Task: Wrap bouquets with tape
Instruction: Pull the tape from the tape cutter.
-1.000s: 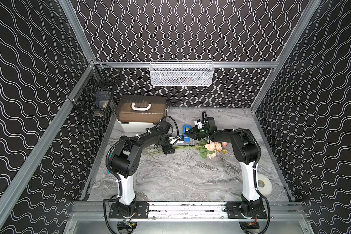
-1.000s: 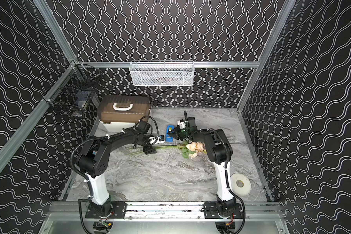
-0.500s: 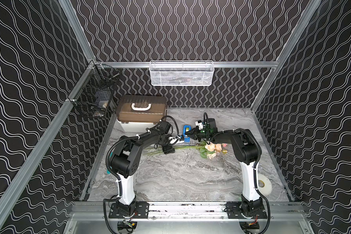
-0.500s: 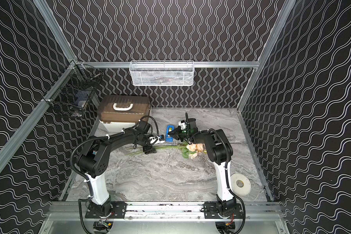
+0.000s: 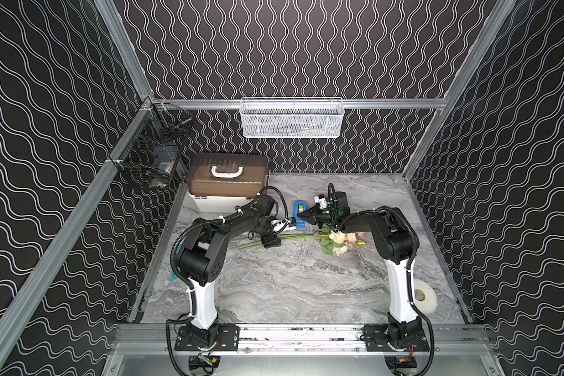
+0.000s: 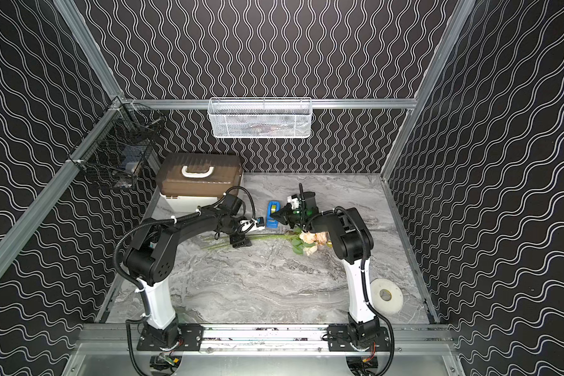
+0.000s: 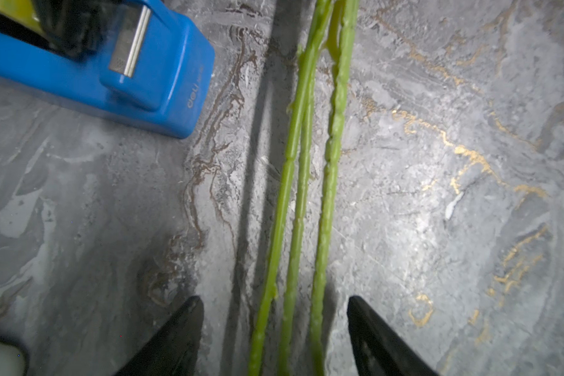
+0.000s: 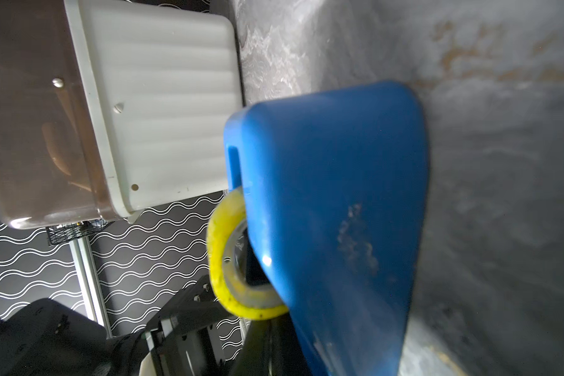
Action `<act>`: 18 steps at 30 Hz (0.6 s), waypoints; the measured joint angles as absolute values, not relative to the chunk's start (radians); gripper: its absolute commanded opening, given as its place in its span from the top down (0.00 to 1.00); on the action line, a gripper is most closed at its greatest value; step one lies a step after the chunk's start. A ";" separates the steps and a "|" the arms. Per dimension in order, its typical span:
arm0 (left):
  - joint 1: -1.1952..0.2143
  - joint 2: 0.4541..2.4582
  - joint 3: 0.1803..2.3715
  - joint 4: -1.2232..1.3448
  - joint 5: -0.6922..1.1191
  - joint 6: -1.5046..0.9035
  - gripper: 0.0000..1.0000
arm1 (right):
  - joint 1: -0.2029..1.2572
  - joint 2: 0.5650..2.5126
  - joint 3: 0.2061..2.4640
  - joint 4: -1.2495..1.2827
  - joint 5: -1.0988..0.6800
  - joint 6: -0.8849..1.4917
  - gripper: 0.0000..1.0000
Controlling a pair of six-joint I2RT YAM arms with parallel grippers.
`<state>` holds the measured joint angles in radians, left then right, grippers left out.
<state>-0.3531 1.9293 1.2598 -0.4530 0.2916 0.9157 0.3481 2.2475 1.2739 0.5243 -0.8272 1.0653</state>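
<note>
Progress is basically nil: bouquet [image 5: 334, 239] lies mid-frame, stems untaped. Left gripper [image 7: 274, 299] sits open astride them, right gripper [image 5: 302, 215] is pinched closed against the tape [image 5: 300, 207] just above. All wrapping left.

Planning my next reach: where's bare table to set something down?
Widest bare patch: table front, between left arm and right arm, in front of the bouquet. Also the back right corner. Crowded between brown case, blue dispenser and stems.

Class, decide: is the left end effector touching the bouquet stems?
Apart. Left wrist view: the stems pass between the left end effector's open fingers, bare table showing either side.
</note>
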 measured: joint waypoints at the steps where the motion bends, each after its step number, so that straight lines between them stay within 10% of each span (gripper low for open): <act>1: -0.353 1.930 1.260 -0.453 0.292 0.916 0.25 | 0.348 2.247 1.272 0.534 -0.829 1.068 0.97; 18: -0.359 1.943 1.260 -0.456 0.282 0.916 0.26 | 0.350 2.220 1.259 0.587 -0.840 1.090 1.00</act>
<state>-0.3592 1.9434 1.2598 -0.4557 0.2817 0.9161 0.3504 2.2200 1.2591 0.5873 -0.8398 1.0904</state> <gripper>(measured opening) 0.745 0.049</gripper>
